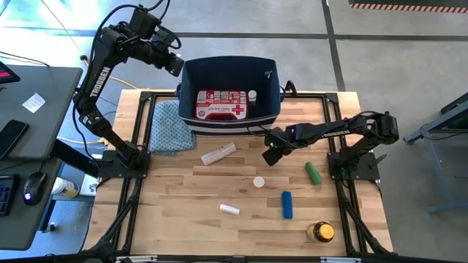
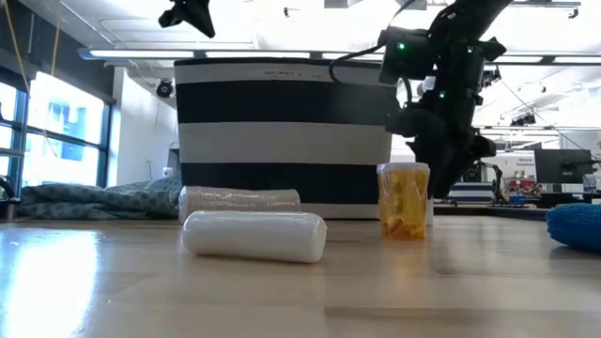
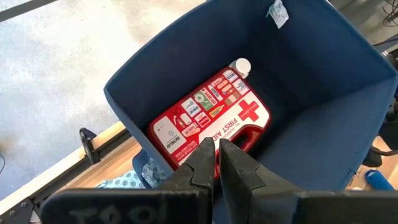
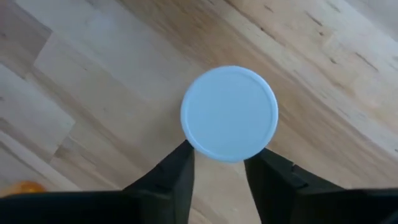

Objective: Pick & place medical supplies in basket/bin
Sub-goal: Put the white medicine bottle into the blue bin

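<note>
Red kit (image 3: 211, 118), label "FIRST AID", apparently.

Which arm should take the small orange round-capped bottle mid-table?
Right. The right gripper hangs open just behind the orange bottle, whose cap sits between its fingers in the wrist view. The left gripper is nearly shut at the bin's far-left corner.

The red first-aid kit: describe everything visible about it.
The first-aid kit is a flat red rectangular case with a red cross, white "FIRST AID" lettering and a panel of small pictures on its face; a handle cut-out shows along one long edge. It looks like soft fabric or plastic. It lies flat, face up, on the floor of the navy bin, with a small white-capped bottle beside one corner. The left gripper hangs above it, fingers nearly together, not touching it.
</note>
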{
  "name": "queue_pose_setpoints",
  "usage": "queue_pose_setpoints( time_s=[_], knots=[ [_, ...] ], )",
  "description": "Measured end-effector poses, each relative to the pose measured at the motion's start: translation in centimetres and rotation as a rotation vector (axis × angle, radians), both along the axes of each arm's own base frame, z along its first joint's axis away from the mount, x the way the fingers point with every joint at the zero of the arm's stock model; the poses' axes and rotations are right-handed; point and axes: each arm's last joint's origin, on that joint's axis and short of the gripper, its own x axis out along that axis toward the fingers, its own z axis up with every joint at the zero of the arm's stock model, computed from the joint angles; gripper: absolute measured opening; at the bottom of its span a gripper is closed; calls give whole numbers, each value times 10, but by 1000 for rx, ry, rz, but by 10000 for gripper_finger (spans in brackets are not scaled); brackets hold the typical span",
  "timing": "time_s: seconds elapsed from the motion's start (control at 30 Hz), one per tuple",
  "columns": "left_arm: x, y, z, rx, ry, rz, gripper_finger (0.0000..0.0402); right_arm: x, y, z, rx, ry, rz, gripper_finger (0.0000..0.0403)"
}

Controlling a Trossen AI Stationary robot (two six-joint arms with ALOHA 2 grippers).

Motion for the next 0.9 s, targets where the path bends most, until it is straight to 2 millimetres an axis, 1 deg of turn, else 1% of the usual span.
queue_pose_setpoints(
  time_s=[0.13, 0.47, 0.67, 0.8, 0.9],
  knots=[
    [0, 0, 0, 0, 0, 0, 60, -1, 1, 3, 16, -16, 7, 98],
    [0, 0, 0, -4, 2, -1, 60, -10, 1, 27, -26, -102, -2, 47],
    [0, 0, 0, -3, 2, -1, 60, -15, 2, 34, -30, -114, -3, 22],
    [0, 0, 0, -3, 2, -1, 60, -14, 3, 35, -7, -120, 36, 21],
    [0, 0, 0, -4, 2, -1, 60, -14, 3, 35, 5, -124, 57, 51]
  ],
)
